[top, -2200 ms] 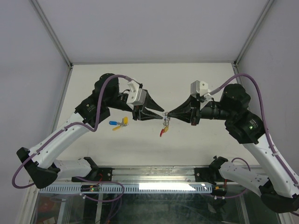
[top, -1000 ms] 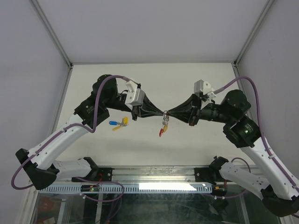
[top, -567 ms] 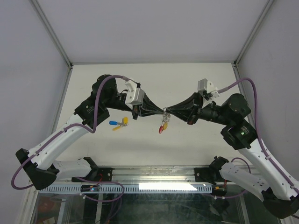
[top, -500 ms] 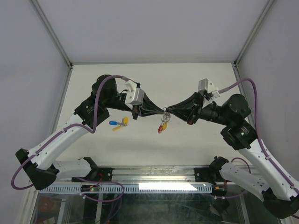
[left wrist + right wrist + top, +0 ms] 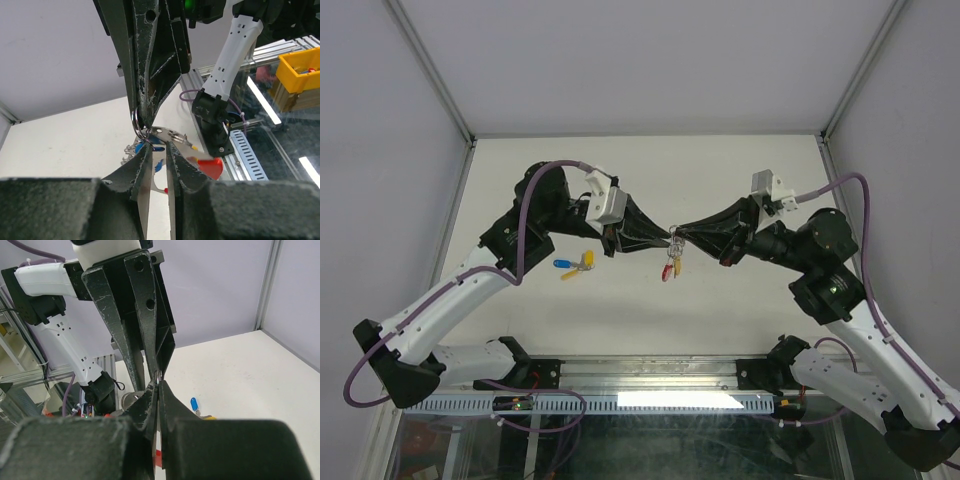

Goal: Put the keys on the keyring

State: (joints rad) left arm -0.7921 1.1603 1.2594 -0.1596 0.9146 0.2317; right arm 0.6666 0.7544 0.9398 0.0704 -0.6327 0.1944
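Three loose keys (image 5: 575,264), one blue-tagged and two yellow-tagged, lie together on the table (image 5: 740,175), below the left arm's wrist and well apart from the work in the middle.

The left gripper (image 5: 663,238) points inward at mid-table, raised above the surface. Its wrist view shows the jaws at a narrow gap with their tips at the metal ring. I cannot tell whether they grip anything.

The keyring (image 5: 671,258) hangs between the two grippers, clear of the table. Its red crescent (image 5: 667,272) dangles lowest, with at least a blue-tagged key among the hanging pieces.

The right gripper (image 5: 678,233) meets the left one tip to tip, pinched closed on the thin silver ring at the very ends of its fingers.

The step in hand looks like threading or settling a key on the ring. To do it well, the right arm should keep the ring fixed and edge-on. The left should make small, slow moves along the ring's curve without pulling sideways. A tip-only pinch is likely to slip or twist under side load.
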